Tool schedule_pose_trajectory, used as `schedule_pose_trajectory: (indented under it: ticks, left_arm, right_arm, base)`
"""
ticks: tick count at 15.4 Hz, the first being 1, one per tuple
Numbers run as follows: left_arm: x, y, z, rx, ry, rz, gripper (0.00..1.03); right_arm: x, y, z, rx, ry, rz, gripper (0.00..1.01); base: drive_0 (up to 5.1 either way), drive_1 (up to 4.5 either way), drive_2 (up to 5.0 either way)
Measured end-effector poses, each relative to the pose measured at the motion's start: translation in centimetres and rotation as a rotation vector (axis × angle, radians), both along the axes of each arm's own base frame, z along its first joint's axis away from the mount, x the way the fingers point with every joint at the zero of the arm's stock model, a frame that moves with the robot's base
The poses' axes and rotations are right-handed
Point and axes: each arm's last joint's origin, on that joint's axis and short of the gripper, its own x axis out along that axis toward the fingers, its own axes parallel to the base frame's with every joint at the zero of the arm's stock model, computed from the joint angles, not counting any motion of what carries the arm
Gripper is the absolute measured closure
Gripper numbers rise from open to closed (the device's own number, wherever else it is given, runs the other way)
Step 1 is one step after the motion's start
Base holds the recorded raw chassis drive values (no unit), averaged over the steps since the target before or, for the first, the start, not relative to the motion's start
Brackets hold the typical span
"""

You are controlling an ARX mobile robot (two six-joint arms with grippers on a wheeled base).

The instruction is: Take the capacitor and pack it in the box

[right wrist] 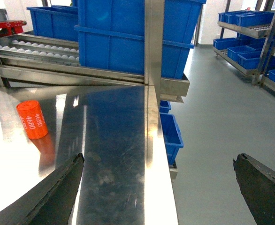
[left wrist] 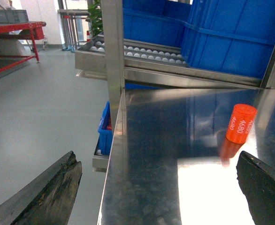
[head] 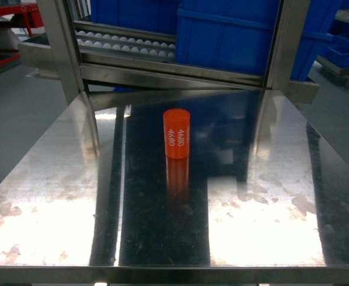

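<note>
The capacitor point(head: 176, 134) is an orange cylinder with white "4680" print, standing upright near the middle of the shiny steel table point(head: 73, 179). In the left wrist view the capacitor point(left wrist: 240, 123) sits ahead and to the right of my left gripper point(left wrist: 157, 157), which is open and empty over the table's left edge. From the right wrist the capacitor point(right wrist: 32, 119) shows at far left, well away from my right gripper point(right wrist: 159, 159), open and empty over the table's right edge. Neither gripper shows in the head view. The box is out of view.
Large blue bins point(head: 228, 36) and a roller conveyor point(head: 127, 44) stand behind the table, framed by steel uprights point(head: 64, 47). Small blue bins sit low beside the table point(left wrist: 104, 133) point(right wrist: 170, 133). Shelving with blue bins point(right wrist: 250, 28) lines the far right across grey floor.
</note>
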Motion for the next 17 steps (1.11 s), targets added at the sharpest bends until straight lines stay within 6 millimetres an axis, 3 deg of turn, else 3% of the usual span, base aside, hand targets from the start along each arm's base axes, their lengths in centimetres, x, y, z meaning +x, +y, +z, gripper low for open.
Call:
schedule_pose_trajectory:
  ticks: [6, 8, 10, 12, 14, 16, 17]
  left_arm:
    - [0.0, 0.0, 0.0, 0.0, 0.0, 0.0, 0.05]
    - [1.1, -0.1, -0.1, 0.043, 0.059, 0.217, 0.05]
    - [2.6, 0.2, 0.0, 0.044, 0.06, 0.278, 0.05]
    - [6.0, -0.5, 1.5, 0.035, 0.017, 0.133, 0.05]
    - [11.3, -2.4, 2.6, 0.03, -0.006, -0.044, 0.05]
    - [16.9, -4.9, 0.9, 0.016, 0.13, -0.22, 0.05]
    - [20.2, -7.2, -0.9, 0.016, 0.219, -0.329, 0.05]
  right_arm:
    - [0.0, 0.0, 0.0, 0.0, 0.0, 0.0, 0.03]
    - [0.0, 0.0, 0.0, 0.0, 0.0, 0.002, 0.03]
    - [0.0, 0.0, 0.0, 0.0, 0.0, 0.0, 0.03]
    - [0.0, 0.0, 0.0, 0.0, 0.0, 0.0, 0.03]
    - [0.0, 0.0, 0.0, 0.0, 0.001, 0.0, 0.03]
    - [0.0, 0.0, 0.0, 0.0, 0.0, 0.0, 0.03]
    - [0.0, 0.0, 0.0, 0.0, 0.0, 0.0, 0.03]
  base:
    - [0.0, 0.0, 0.0]
    - [0.0, 0.0, 0.0]
    - [0.0, 0.0, 0.0]
    - [0.0, 0.0, 0.0]
    - [0.0, 0.0, 0.0]
    - [0.0, 0.0, 0.0]
    - [0.0, 0.0, 0.0]
